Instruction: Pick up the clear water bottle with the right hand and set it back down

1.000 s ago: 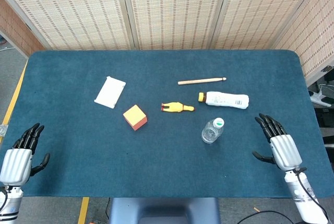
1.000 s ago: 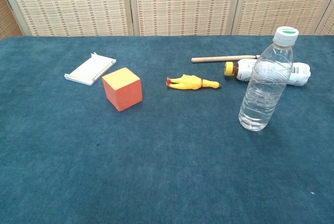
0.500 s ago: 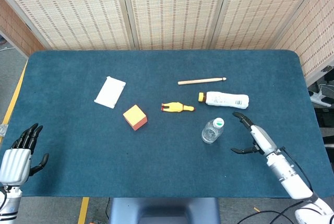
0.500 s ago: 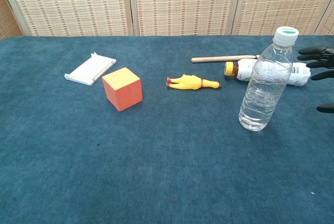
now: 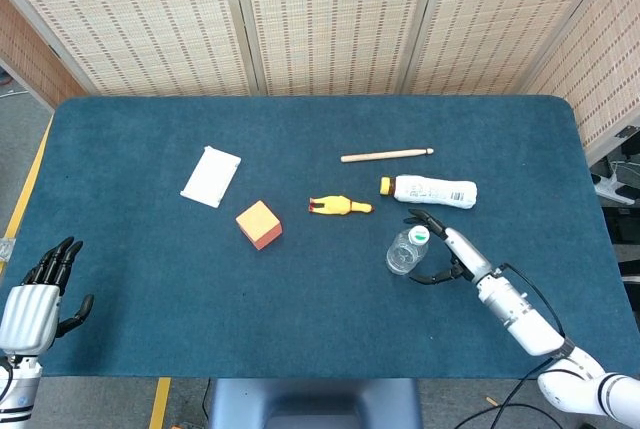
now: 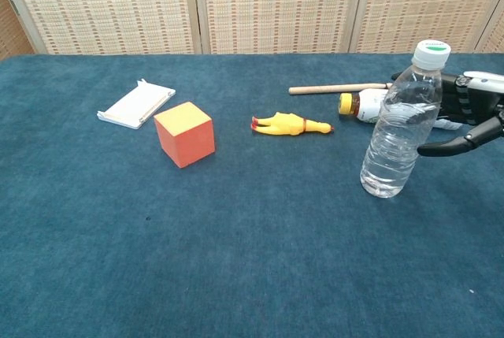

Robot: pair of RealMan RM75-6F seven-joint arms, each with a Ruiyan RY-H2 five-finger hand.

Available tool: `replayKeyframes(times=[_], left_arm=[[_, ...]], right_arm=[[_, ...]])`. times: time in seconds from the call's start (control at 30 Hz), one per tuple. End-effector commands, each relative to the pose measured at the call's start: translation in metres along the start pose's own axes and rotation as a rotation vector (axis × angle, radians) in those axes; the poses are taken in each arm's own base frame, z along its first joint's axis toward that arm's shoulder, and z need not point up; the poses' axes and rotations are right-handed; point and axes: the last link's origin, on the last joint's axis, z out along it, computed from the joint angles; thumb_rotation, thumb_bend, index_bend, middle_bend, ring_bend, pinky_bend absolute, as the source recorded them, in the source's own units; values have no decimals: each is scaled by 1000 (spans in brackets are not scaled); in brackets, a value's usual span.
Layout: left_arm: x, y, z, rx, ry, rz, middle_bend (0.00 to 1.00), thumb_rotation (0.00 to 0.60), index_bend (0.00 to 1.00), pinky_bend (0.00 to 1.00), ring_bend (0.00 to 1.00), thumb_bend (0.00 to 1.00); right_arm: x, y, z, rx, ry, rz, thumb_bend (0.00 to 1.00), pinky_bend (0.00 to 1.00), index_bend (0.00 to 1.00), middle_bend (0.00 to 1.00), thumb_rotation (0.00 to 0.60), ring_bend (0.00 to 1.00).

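Note:
The clear water bottle (image 5: 405, 250) (image 6: 398, 129) stands upright on the blue table, white cap on top. My right hand (image 5: 440, 252) (image 6: 463, 113) is right beside it on its right, fingers spread apart around the bottle's side; no firm grip shows. The thumb reaches toward the bottle's lower half in the chest view. My left hand (image 5: 40, 294) rests open at the near left corner of the table, far from the bottle, and is not in the chest view.
A white bottle with a yellow cap (image 5: 432, 190) lies just behind the water bottle, with a wooden stick (image 5: 386, 155) beyond it. A yellow rubber chicken (image 5: 340, 206), an orange cube (image 5: 259, 224) and a white pad (image 5: 211, 176) lie further left.
My right hand has moved left across the table from the right edge and now sits against the water bottle's right side. The bottle and left hand have not moved.

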Motion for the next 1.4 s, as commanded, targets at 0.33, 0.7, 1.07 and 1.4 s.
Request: replayKeyframes(times=[0.33, 0.7, 1.07, 1.4], left_arm=[[0, 2, -1, -9, -13, 0, 27, 600, 44, 307, 92, 351], [1, 3, -2, -10, -15, -2, 33, 600, 48, 308, 97, 352], [0, 3, -2, -18, -14, 6, 34, 600, 49, 308, 98, 351], [0, 2, 0, -22, -1, 0, 36, 600, 51, 308, 98, 353]], right_arm=[[6, -3, 3, 60, 129, -119, 432, 576, 703, 659, 600, 549], [37, -27, -13, 172, 686, -879, 452, 633, 790, 725, 600, 611], [14, -17, -8, 186, 463, -541, 452, 649, 818, 751, 600, 633], [17, -46, -26, 161, 9, 297, 453, 649, 820, 757, 600, 638]])
